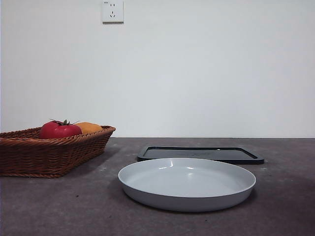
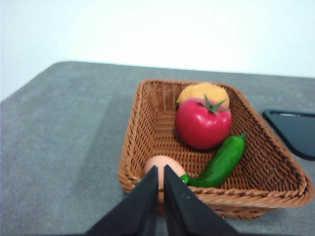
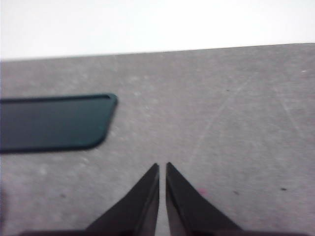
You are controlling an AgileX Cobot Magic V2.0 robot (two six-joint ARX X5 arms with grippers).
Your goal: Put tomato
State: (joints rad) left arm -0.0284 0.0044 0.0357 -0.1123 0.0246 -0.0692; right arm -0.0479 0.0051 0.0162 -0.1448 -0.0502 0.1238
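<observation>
Both grippers sit with their black jaws nearly together and nothing between them. On my left wrist camera the left gripper [image 2: 161, 169] hangs above the near rim of the brown woven wicker basket [image 2: 147, 123], its tips lined up over a pale peach egg [image 2: 170, 164] lying just inside that rim.

Deeper in the basket, the glossy red tomato [image 2: 203, 124] with its green spiky calyx rests on the woven floor, touching the orange-yellow rounded fruit [image 2: 203, 92] behind it. A green pepper [image 2: 221, 161] lies slantwise just beside the tomato, one end reaching toward the egg.

From the front camera I see the basket [image 1: 49, 150] at the left of the grey table [image 1: 59, 206], with the tomato [image 1: 59, 130] and the orange-yellow fruit [image 1: 88, 127] showing above its rim. Right of the basket and well apart from it sits a round, shallow, light grey plate [image 1: 187, 184]. Just behind the plate lies a flat black rectangular tray [image 1: 199, 154]. Neither arm shows in this view.

On my right wrist camera the right gripper [image 3: 162, 167] hovers over bare grey table [image 3: 236, 123], with a corner of the black tray [image 3: 54, 122] off to one side.
</observation>
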